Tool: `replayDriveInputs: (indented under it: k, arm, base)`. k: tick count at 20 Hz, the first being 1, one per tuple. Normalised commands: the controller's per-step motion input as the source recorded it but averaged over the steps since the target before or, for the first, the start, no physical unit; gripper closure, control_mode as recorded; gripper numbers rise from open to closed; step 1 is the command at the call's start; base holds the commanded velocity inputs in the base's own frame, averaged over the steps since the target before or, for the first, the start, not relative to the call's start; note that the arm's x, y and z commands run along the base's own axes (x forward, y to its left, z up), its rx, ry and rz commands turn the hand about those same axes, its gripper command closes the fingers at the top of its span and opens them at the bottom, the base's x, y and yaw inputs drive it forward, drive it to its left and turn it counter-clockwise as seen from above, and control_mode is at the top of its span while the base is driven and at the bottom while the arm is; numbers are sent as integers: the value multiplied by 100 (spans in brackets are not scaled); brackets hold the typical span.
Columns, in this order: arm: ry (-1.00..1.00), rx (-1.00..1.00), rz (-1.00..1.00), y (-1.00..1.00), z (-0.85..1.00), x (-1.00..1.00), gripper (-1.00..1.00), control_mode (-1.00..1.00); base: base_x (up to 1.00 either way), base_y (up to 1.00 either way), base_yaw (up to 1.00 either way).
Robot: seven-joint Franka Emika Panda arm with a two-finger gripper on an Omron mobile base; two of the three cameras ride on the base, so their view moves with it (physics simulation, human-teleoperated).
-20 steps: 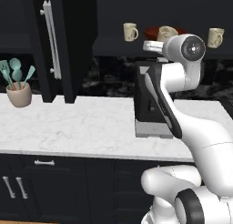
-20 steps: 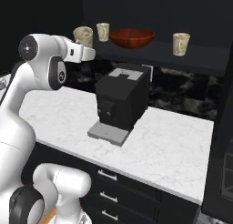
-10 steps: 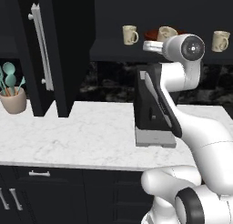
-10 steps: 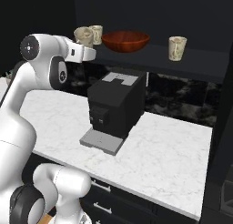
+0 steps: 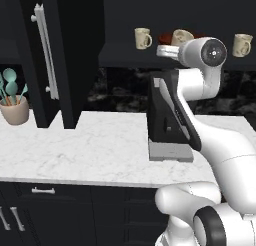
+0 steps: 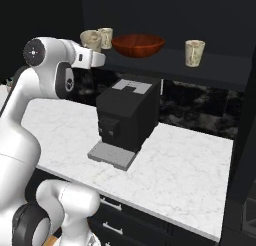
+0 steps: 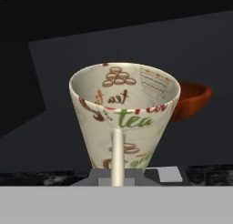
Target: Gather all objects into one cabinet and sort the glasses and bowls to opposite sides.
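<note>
My gripper (image 7: pixel 117 174) is shut on the handle of a cream mug (image 7: pixel 124 114) printed with tea words, held upright in front of the black cabinet's dark shelf (image 6: pixel 210 72). That held mug (image 6: pixel 91 39) hangs just left of another mug (image 6: pixel 105 37) on the shelf. The red-brown bowl (image 6: pixel 138 44) sits mid-shelf, and a third mug (image 6: pixel 194 52) stands at the right. From the left, the held mug (image 5: pixel 181 37) hides part of the bowl (image 5: pixel 167 38), with mugs either side (image 5: pixel 143 38) (image 5: pixel 242 45). The fingertips are hidden behind the handle.
A black coffee machine (image 5: pixel 167 115) stands on the white marble counter (image 5: pixel 90 150) under the shelf. The cabinet door (image 5: pixel 55 55) with its long silver bar handle (image 5: pixel 44 52) hangs open at the left. A tan pot of teal utensils (image 5: pixel 14 109) sits far left. Drawers run below the counter.
The counter looks a little nearer and lower, so the base has driven forward. The held mug now hangs nearer the leftmost shelf mug. The grip is unchanged.
</note>
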Motion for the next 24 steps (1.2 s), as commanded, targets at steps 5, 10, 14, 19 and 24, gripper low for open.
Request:
replayDriveInputs:
  k: [5,10,14,19,24]
  arm:
    - [10,0,12,6,0,0,100,-100]
    - [11,0,11,16,0,0,100,-100]
    - [7,-1,4,23,0,1,100,-100]
    - [3,-1,0,25,0,16,100,-100]
    - [0,0,0,24,0,28,100,-100]
  base:
    - [0,0,0]
    - [0,0,0]
    - [0,0,0]
    - [0,0,0]
    - [0,0,0]
